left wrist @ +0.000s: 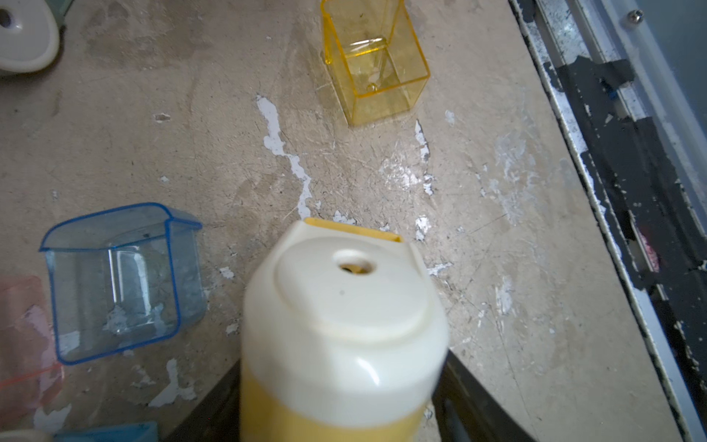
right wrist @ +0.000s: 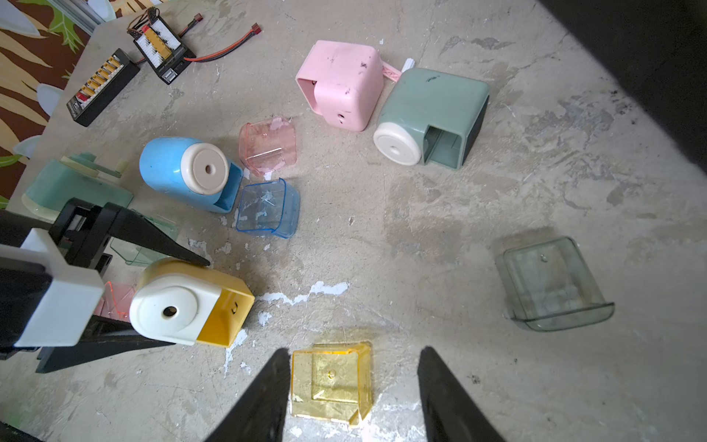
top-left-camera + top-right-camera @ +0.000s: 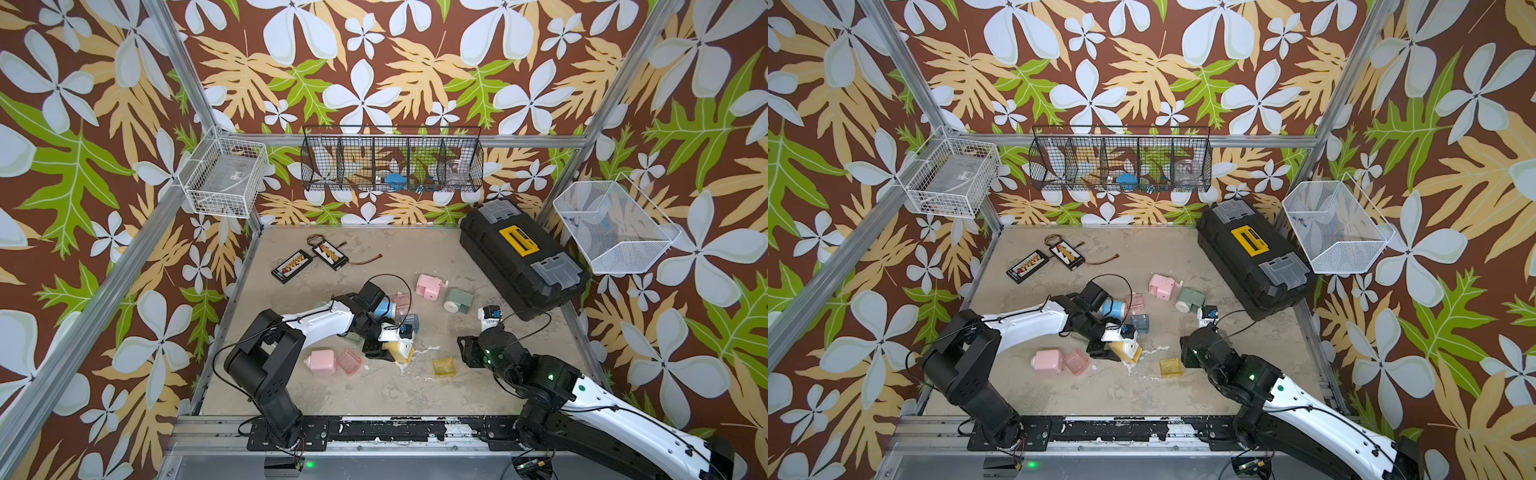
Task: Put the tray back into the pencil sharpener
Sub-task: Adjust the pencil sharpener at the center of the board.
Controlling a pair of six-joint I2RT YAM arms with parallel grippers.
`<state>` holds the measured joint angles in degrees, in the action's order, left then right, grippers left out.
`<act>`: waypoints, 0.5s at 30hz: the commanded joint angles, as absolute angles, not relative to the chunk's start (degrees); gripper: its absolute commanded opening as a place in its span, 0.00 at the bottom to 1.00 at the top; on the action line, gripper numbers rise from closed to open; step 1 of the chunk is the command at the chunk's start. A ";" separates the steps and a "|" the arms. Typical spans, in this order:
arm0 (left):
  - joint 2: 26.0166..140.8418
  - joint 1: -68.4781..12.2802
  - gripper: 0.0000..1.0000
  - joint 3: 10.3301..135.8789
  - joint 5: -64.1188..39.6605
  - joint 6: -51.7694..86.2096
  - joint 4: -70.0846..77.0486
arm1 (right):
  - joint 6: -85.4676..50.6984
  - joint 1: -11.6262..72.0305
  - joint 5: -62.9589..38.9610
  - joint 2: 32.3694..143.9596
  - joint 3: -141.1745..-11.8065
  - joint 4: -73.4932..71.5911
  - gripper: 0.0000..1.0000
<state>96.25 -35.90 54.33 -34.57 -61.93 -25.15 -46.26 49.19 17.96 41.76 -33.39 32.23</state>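
Between the spread fingers of the right gripper (image 2: 355, 350): the yellow tray (image 2: 331, 382), down on the table (image 2: 421, 229), close to one finger, clear of the other, not gripped. Visible that way in the right wrist view only. In both top views, fingers hidden under the wrist, tray just beside the arm's end.

Between the fingers of the left gripper (image 2: 191, 302): the yellow sharpener (image 2: 164, 302). In the right wrist view, one black finger along each flank, jaws part-way apart. Pressed on it or just short of contact: impossible to tell. Open tray slot at the sharpener's end farthest from that hand, turned toward the yellow tray, shown by the right wrist view alone. In the left wrist view, only the white face with the pencil hole, a sliver of yellow edge behind it and part of the yellow body below it, slightly blurred. Yellow tray there ahead of the fingertips, well apart.

To one side of the left gripper: a blue tray (image 1: 114, 283). Same tray in the right wrist view just beside a blue sharpener (image 2: 172, 172), a pink tray (image 2: 267, 147) next to both.

Well beyond the right fingertips: a pink sharpener (image 2: 340, 84) and a green sharpener (image 2: 432, 114), just beside each other. Off to one side of that hand: a clear grey tray (image 2: 554, 283), well apart.

In the top views: a black toolbox (image 3: 519, 257), beyond the right gripper.
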 commanded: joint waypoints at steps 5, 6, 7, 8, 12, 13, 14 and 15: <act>96.75 -36.25 0.54 54.90 -35.90 -61.49 -24.61 | -47.43 49.24 18.73 41.45 -33.05 31.91 0.55; 96.25 -36.30 0.52 54.93 -36.15 -61.22 -24.52 | -47.52 49.22 18.61 41.57 -33.13 31.94 0.55; 95.81 -36.30 0.50 54.81 -36.36 -60.94 -24.33 | -47.63 49.22 18.47 41.57 -33.14 32.03 0.55; 95.33 -36.30 0.47 54.59 -36.28 -60.37 -24.07 | -47.93 49.26 18.37 41.65 -33.15 32.07 0.55; 92.63 -36.30 0.37 53.36 -35.20 -58.05 -23.33 | -49.52 49.22 17.56 42.48 -33.30 32.33 0.55; 91.84 -36.30 0.35 52.92 -34.92 -57.19 -23.04 | -49.94 49.15 17.22 42.83 -33.31 32.50 0.55; 90.79 -36.23 0.33 52.58 -34.46 -56.16 -22.82 | -50.54 49.07 16.69 43.42 -33.47 33.03 0.55; 89.65 -36.26 0.30 52.48 -33.91 -54.85 -22.79 | -51.14 49.05 16.17 44.26 -33.83 33.80 0.55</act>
